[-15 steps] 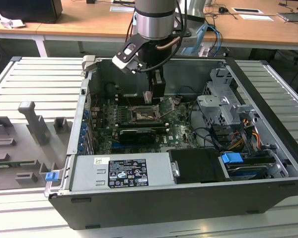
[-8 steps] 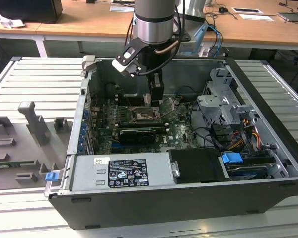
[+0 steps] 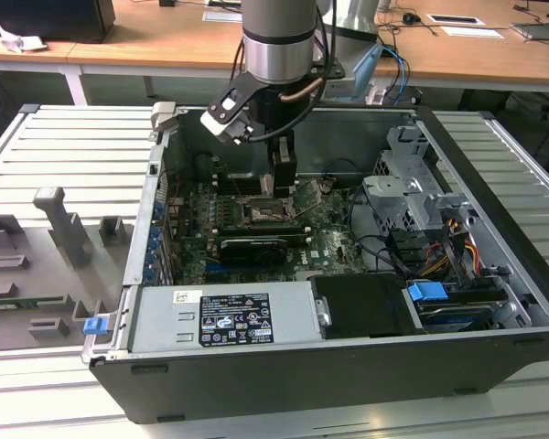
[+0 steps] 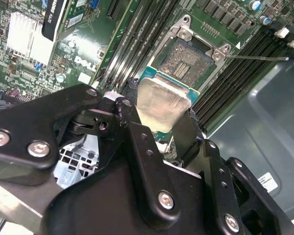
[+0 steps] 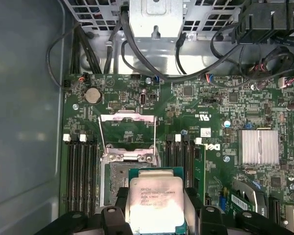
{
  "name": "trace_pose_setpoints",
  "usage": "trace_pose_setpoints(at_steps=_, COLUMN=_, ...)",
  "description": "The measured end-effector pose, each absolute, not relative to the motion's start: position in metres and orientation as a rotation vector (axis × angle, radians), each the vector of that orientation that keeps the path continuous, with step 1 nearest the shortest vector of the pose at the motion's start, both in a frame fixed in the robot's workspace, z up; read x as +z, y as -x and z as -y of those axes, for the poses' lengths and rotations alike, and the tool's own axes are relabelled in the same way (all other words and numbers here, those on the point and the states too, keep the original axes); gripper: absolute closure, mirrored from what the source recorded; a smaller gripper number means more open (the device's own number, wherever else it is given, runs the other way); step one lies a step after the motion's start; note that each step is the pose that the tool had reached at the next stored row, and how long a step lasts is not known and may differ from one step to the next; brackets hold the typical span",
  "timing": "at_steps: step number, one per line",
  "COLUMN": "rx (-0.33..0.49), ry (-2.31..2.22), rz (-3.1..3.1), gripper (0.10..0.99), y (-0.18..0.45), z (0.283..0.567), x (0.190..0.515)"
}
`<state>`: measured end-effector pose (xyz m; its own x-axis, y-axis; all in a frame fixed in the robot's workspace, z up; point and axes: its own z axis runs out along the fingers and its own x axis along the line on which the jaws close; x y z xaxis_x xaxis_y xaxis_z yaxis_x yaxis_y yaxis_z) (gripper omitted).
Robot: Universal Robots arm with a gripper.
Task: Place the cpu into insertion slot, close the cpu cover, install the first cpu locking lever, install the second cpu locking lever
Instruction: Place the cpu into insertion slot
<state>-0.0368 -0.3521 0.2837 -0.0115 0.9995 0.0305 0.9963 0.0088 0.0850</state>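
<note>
Ribbed metal bench (image 3: 64,146), open computer case (image 3: 284,380): my gripper (image 4: 159,122) clamps the cpu (image 4: 162,105) between its fingers (image 4: 132,120), poised just above the insertion slot (image 4: 188,61), not seated. The cpu cover (image 5: 126,117) lies swung open; all four steps remain, I judge.

Even overhead room light falls bright on the pale ribbed counter (image 3: 64,151) in the exterior view, while the open computer case (image 3: 256,380) keeps its circuit board (image 3: 334,240) in soft shade. A highlight streaks the arm (image 3: 277,50) along its metal sleeve. In both wrist views glare whitens the chip (image 4: 162,108) (image 5: 156,200), and the claw (image 4: 159,120) reads near-black against it.
</note>
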Motion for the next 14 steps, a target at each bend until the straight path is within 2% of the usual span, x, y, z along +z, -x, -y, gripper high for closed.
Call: trace_pose_setpoints(at_steps=14, rx=0.128, ry=-2.187, rz=-2.198, gripper=0.557, y=0.041, z=0.350, x=0.263)
